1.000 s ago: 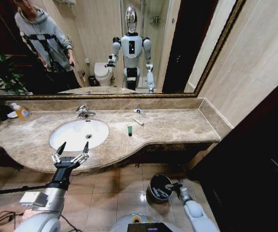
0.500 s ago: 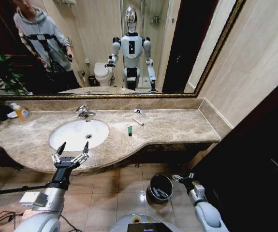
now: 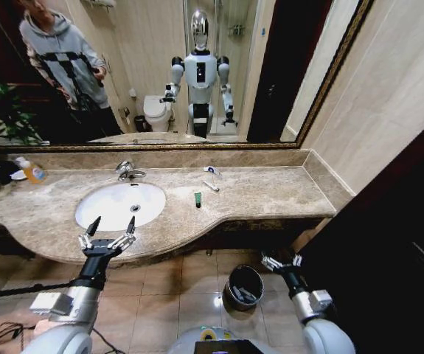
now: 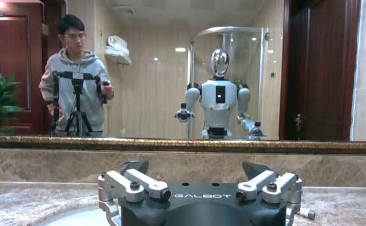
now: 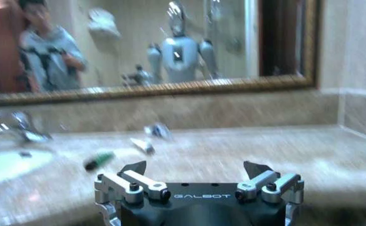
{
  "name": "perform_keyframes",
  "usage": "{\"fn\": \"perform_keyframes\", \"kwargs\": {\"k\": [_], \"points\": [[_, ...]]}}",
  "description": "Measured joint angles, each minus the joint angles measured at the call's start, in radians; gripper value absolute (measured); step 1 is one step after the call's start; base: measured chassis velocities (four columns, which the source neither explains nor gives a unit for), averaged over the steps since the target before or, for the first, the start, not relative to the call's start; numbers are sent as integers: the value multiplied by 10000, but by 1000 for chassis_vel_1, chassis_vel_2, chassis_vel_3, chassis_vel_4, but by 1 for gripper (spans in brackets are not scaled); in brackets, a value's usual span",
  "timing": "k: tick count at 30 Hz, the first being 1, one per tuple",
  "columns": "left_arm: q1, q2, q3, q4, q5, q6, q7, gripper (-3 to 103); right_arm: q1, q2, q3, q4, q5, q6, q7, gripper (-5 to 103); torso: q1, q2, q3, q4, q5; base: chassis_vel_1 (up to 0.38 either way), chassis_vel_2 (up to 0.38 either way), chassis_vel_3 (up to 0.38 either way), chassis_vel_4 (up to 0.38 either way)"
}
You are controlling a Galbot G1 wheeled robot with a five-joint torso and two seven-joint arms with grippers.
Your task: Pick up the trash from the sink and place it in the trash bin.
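On the marble countertop (image 3: pixel 270 193), the dark-green tube (image 3: pixel 197 199) lies pointing toward the mirror; both grippers' fingers spread.

Trash bin stands in front of the countertop edge; floor beside it clear.

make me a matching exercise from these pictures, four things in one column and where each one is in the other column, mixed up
Things:
1. green tube
2. trash bin
3. orange bottle
4. left gripper

Places:
A. on the floor in front of the countertop
B. at the countertop's far left end
C. hovering at the front edge of the sink
D. on the countertop just right of the sink

Pairs: 1-D, 2-A, 3-B, 4-C
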Motion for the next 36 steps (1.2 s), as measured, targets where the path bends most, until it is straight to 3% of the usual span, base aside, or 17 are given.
{"fn": "perform_keyframes", "kwargs": {"k": [7, 13, 20, 27, 36], "points": [[0, 0, 0, -1, 0, 0, 0, 100, 912, -342, -710, 302, -34, -522, 27, 100, 1, -1, 0, -2, 1, 0, 0, 0, 0], [0, 0, 0, 0, 0, 0, 0, 100, 2703, -1421, -2166, -604, -50, -1012, 53, 100, 2, -2, 1, 0, -1, 0, 0, 0, 0], [0, 0, 0, 0, 0, 0, 0, 100, 4573, -1989, -4093, -1609, -111, -1310, 71, 100, 1, -2, 1, -4, 2, 0, 0, 0, 0], [0, -1, 0, 0, 0, 0, 0, 100, 6884, -1654, -5728, -3112, -565, -1481, 677, 100, 3, -3, 1, 1, -1, 0, 0, 0, 0], [0, 0, 0, 0, 0, 0, 0, 100, 7823, -684, -6583, -4616, -923, -1661, 1515, 100, 0, -2, 1, -1, -1, 0, 0, 0, 0]]}}
